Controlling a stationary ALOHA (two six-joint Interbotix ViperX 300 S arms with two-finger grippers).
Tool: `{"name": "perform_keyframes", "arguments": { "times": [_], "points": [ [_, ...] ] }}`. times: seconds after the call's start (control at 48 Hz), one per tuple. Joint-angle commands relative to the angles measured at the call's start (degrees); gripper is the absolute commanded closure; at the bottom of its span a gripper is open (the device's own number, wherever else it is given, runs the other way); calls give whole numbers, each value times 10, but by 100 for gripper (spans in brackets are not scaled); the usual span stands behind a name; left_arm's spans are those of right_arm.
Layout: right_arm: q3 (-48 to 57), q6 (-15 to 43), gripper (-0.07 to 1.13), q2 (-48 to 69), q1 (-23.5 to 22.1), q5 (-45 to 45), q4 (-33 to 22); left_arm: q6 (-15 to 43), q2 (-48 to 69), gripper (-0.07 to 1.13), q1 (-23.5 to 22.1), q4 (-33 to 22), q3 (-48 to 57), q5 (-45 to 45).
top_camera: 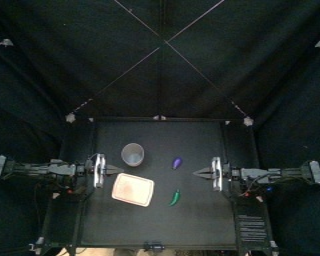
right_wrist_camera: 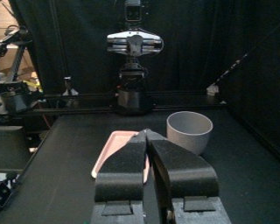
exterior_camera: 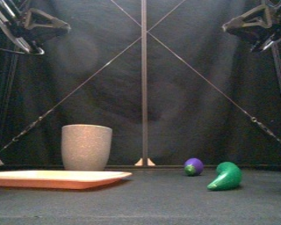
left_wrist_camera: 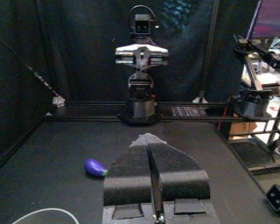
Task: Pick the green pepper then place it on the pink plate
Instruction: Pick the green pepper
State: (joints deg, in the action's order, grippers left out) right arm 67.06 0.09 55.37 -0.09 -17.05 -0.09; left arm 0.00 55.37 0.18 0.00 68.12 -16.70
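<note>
The green pepper (top_camera: pixel 176 197) (exterior_camera: pixel 225 177) lies on the black table right of centre, near the front. Left of it lies the flat pink plate (top_camera: pixel 133 188) (exterior_camera: pixel 55 179) (right_wrist_camera: pixel 111 150), with nothing on it. My left gripper (top_camera: pixel 99 172) (left_wrist_camera: pixel 150 138) hangs at the table's left side, well above the surface, its jaws shut and holding nothing. At the right side my right gripper (top_camera: pixel 211 173) (right_wrist_camera: pixel 146 133) hangs the same way, shut on nothing. Both are apart from the pepper, which neither wrist view shows.
A tall grey speckled cup (top_camera: pixel 133 152) (exterior_camera: pixel 87 147) (right_wrist_camera: pixel 189 133) stands behind the plate. A small purple toy (top_camera: pixel 178 162) (exterior_camera: pixel 193 166) (left_wrist_camera: pixel 97 167) lies behind the pepper, near the table's middle.
</note>
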Motion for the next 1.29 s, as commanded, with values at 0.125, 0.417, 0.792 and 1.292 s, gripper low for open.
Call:
{"name": "perform_keyframes", "arguments": {
  "times": [0.125, 0.417, 0.792, 1.292],
  "points": [
    [-6, 47, 101, -21, 3, 18, 76, 0, -6, 97, 2, -7, -25, 58],
    [-13, 189, 94, -70, 38, 81, 188, 1, -6, 97, 10, -9, -25, 84],
    [-63, 329, -3, -253, 89, 101, 194, 1, -6, 97, 40, -8, -10, 85],
    [-119, 513, 6, -438, 83, 189, 229, 0, -6, 97, 52, -9, -3, 85]
  ]
}}
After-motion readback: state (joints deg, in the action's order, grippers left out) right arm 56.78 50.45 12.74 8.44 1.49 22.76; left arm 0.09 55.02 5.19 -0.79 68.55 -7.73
